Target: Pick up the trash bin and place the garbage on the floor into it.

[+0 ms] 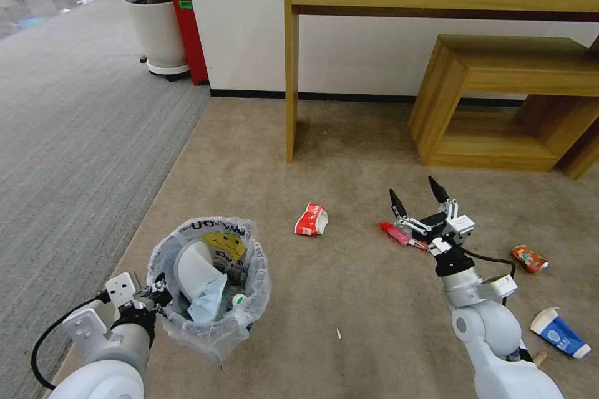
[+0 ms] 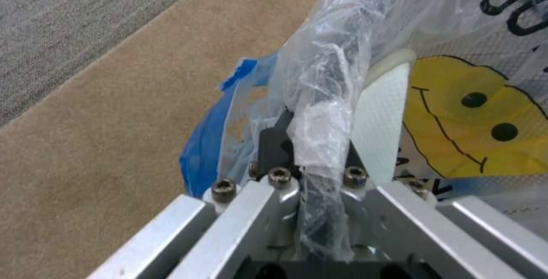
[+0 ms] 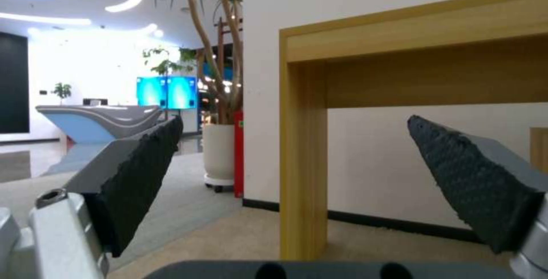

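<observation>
At your left, bin: the trash bin (image 1: 209, 280) hung just above the beige floor (image 1: 349, 299), near the seam with the grey striped carpet (image 1: 75, 156); a white slipper (image 1: 196, 269) and a blue mask (image 1: 208, 303) already lay inside.
Left gripper: your left gripper (image 1: 156, 295) was clamped on the bin's rim through the bag (image 2: 325, 112), the plastic bunched between its closed jaws.
Bin handling: you could judge it light, with a stiff rim; the bag was thin and slippery, so the hold belonged on rim and bag together, not on loose film.
Middle, litter: a crushed red-white cup (image 1: 311, 219) lay alone, well apart from the bin.
Right gripper: your right gripper (image 1: 419, 198) hung empty with its jaws spread wide, tips pointing toward the desk (image 1: 291, 75), high above a red wrapper (image 1: 397, 233).
Wrapper handling: flat, soft and probably slick; pinching across its narrow width looked safest.
Far right, litter: an orange packet (image 1: 530, 259) and a blue-white cup (image 1: 560, 333) lay beside your right arm, a wooden stick (image 1: 539, 358) near the cup.
</observation>
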Motion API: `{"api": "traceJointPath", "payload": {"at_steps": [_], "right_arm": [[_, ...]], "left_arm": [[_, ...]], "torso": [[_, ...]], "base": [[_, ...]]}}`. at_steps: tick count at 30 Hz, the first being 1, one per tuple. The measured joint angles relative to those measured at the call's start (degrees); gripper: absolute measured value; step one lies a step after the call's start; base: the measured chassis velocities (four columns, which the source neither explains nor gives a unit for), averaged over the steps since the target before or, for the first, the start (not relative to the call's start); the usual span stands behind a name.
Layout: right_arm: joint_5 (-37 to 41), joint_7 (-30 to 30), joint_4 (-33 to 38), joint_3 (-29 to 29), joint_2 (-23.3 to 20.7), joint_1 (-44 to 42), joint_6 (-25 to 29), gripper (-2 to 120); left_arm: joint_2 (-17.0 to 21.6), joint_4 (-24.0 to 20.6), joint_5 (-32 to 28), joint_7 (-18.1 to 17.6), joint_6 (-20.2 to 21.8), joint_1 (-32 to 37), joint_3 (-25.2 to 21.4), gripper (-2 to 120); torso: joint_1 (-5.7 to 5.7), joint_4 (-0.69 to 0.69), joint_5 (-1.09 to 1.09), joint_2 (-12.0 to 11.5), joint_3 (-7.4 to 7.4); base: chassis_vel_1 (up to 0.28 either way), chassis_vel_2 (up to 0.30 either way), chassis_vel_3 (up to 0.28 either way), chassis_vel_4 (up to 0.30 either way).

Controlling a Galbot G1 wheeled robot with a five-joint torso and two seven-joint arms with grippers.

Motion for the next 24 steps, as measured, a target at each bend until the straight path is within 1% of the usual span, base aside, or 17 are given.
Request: {"api": "traceJointPath", "payload": {"at_steps": [6,10,16,17,19,22,23,24], "right_arm": [[0.2,0.0,-0.3,0.0,-0.1,0.3,0.2,100],[0.2,0.0,-0.6,-0.1,-0.1,0.6,0.3,100],[0.2,0.1,-1.1,-0.3,-0.1,0.8,0.5,100],[0.2,0.2,-1.2,-0.4,-0.1,0.9,0.5,100],[0.4,0.9,-1.2,-0.7,-0.3,1.0,0.5,100],[0.4,1.8,-1.0,-1.1,-0.4,1.0,0.1,100],[0.3,2.3,-0.8,-1.3,-0.5,1.0,-0.3,100],[-0.1,3.3,-0.8,-1.7,-0.6,1.1,-1.0,100]], "left_arm": [[0.0,-0.1,0.1,0.3,0.1,0.0,-0.1,1],[0.0,0.1,0.1,0.4,0.1,0.0,0.0,1],[-0.1,0.4,0.2,0.6,0.1,-0.2,0.1,1],[-0.1,0.5,0.2,0.6,0.1,-0.2,0.1,1],[-0.1,0.6,0.2,0.6,0.1,-0.2,0.2,1],[-0.1,0.6,0.3,0.6,0.1,-0.3,0.2,1],[-0.2,0.6,0.3,0.7,0.1,-0.2,0.2,1],[-0.2,0.6,0.3,0.7,0.0,-0.2,0.2,1]], "torso": [[0.0,0.0,0.0,0.0,0.0],[0.0,0.0,0.0,0.0,0.0],[0.0,0.01,0.01,0.0,0.01],[0.0,0.0,-0.03,0.0,0.01],[0.0,0.0,0.03,0.0,0.01],[0.0,0.0,-0.03,0.0,0.02],[0.01,0.01,0.02,0.0,0.02],[0.01,0.0,0.01,0.0,0.04]], "base": [[-0.065,0.057,0.065,-0.056],[-0.151,0.15,0.179,-0.146],[-0.226,0.237,0.226,-0.229],[-0.244,0.298,0.245,-0.294],[-0.266,0.289,0.261,-0.283],[-0.284,0.265,0.278,-0.249],[-0.227,0.242,0.229,-0.228],[-0.156,0.182,0.229,-0.125]]}}
